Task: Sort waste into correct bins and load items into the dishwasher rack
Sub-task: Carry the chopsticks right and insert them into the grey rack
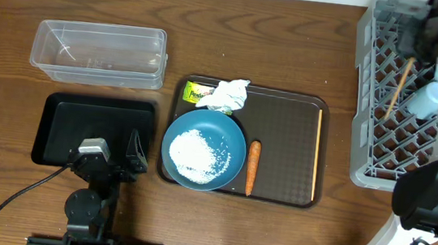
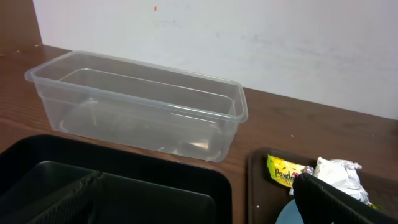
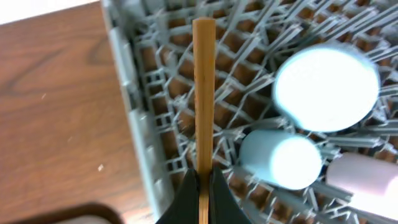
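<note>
My right fingers (image 3: 203, 185) are clenched on a thin wooden chopstick (image 3: 203, 93). They pinch it near its close end, so the rest of the stick runs straight away from me over the light-grey dishwasher rack (image 3: 127, 106). From overhead, the stick slants above the rack's lattice, close to its left wall. I cannot tell whether its far tip touches the grid. Two pale round shapes (image 3: 326, 90) lie in the rack just right of the stick, too blurred for me to name.

My left fingers (image 1: 113, 159) are released and spread wide, grasping nothing. They hang at the near edge of the black tray (image 1: 60, 118) on the left of the table (image 1: 11, 3). The clear tub (image 1: 100, 53) stands just beyond that tray.

The brown serving tray (image 1: 284, 121) sits between the bins and the rack.
- The dark-blue plate (image 1: 236, 136) rests in its near left corner, with white rice (image 1: 195, 153) heaped on it.
- The crumpled napkin (image 1: 228, 95) lies at the plate's far rim.
- The yellow-green wrapper (image 1: 196, 94) is tucked against the napkin's left side.
- The carrot (image 1: 252, 168) lies just right of the plate.
- The second chopstick (image 1: 317, 153) lies along the serving tray's right edge, well apart from the carrot.
</note>
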`<act>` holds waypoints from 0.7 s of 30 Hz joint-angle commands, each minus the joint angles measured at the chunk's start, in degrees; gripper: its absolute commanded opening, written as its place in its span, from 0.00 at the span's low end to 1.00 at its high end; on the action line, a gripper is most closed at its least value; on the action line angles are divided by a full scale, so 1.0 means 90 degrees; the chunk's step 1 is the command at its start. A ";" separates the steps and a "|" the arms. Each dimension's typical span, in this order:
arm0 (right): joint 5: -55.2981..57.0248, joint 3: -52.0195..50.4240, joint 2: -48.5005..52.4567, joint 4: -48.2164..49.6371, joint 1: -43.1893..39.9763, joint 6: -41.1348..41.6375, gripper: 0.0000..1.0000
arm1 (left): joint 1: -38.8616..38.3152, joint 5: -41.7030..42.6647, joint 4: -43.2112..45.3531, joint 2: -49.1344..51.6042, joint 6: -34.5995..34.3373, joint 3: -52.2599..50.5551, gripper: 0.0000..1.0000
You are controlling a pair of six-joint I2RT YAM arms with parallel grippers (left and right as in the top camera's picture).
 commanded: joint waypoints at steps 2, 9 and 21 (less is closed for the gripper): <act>-0.0459 0.0073 0.0080 0.0102 -0.0160 -0.0250 0.01 | -0.0010 -0.0121 -0.0124 -0.0041 0.0039 -0.0189 0.98; -0.0950 0.0073 0.0384 0.0197 -0.0160 -0.0255 0.01 | -0.0010 -0.0119 -0.0124 -0.0041 0.0039 -0.0189 0.98; -0.1078 0.0075 0.0585 -0.0019 0.0036 -0.0505 0.49 | -0.0010 -0.0119 -0.0124 -0.0041 0.0039 -0.0189 0.98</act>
